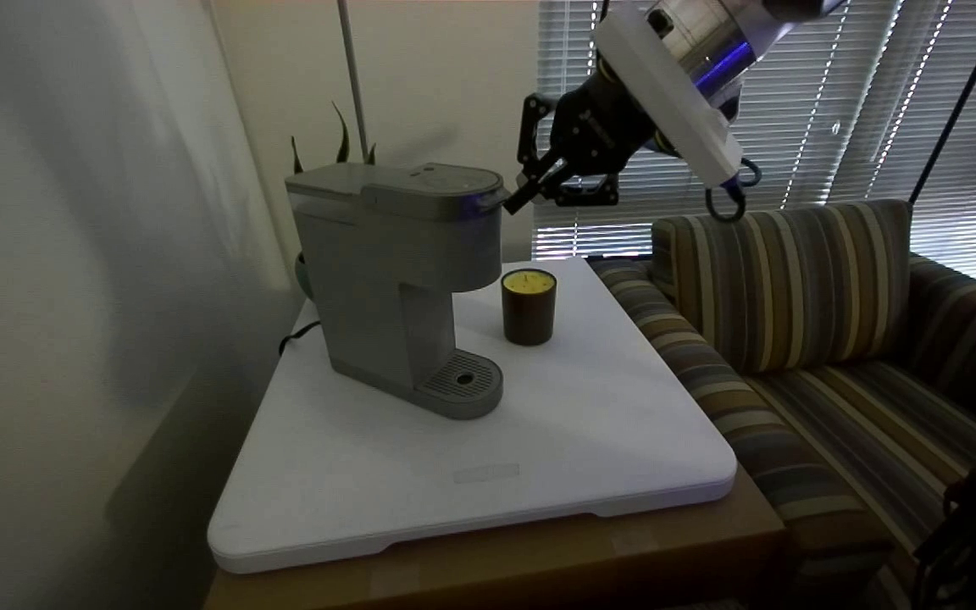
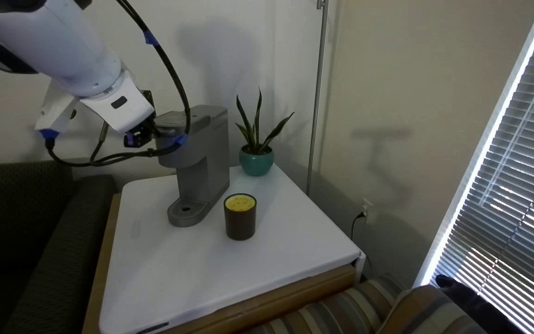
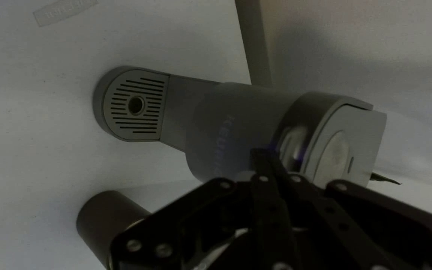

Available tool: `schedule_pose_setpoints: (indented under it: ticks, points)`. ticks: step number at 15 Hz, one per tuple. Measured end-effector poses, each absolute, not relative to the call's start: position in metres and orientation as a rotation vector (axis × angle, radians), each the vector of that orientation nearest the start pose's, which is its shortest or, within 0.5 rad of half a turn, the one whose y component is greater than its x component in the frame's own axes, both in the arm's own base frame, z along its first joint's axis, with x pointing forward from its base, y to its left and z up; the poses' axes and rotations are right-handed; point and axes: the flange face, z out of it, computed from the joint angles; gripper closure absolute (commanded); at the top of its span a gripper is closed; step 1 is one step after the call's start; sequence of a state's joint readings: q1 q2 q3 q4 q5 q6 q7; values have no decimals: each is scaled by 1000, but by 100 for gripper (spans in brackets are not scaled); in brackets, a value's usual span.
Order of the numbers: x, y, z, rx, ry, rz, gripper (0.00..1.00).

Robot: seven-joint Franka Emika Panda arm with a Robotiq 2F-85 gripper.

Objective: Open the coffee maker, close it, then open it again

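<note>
Right now the lid (image 1: 430, 185) is down: the coffee maker (image 1: 369, 271) stands upright left of centre in an exterior view, and I make out no raised edge on its top. So nothing stands open at this moment. A lowered lid fits two stages, before the first opening or after the close, and I cannot tell from these pictures which one I am at. Either way, I judge that an opening comes next, and the finish, with the lid up, is not yet reached.

My gripper (image 3: 267, 153) is just right of and below centre in the wrist view. Its fingers (image 3: 258, 165) are together, with nothing between them that I can see, near the handle (image 3: 293, 144) at the lid's front. In an exterior view they are in the upper middle of the frame, at that same front edge; whether they touch it, I cannot tell. From there, I reckon the move is a push upward from beneath the handle, with a slip off the rounded front as the likeliest trouble.

The dark cup (image 2: 240, 220), mid-frame in an exterior view, stands apart from the coffee maker.
</note>
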State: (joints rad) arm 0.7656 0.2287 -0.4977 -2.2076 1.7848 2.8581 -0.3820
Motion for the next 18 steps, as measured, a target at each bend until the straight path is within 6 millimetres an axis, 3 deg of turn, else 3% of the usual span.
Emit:
schedule_pose_setpoints:
  ticks: [9, 18]
  points:
    - [535, 85, 306, -2109, 1197, -571, 100]
    - [532, 99, 281, -2151, 1208, -529, 100]
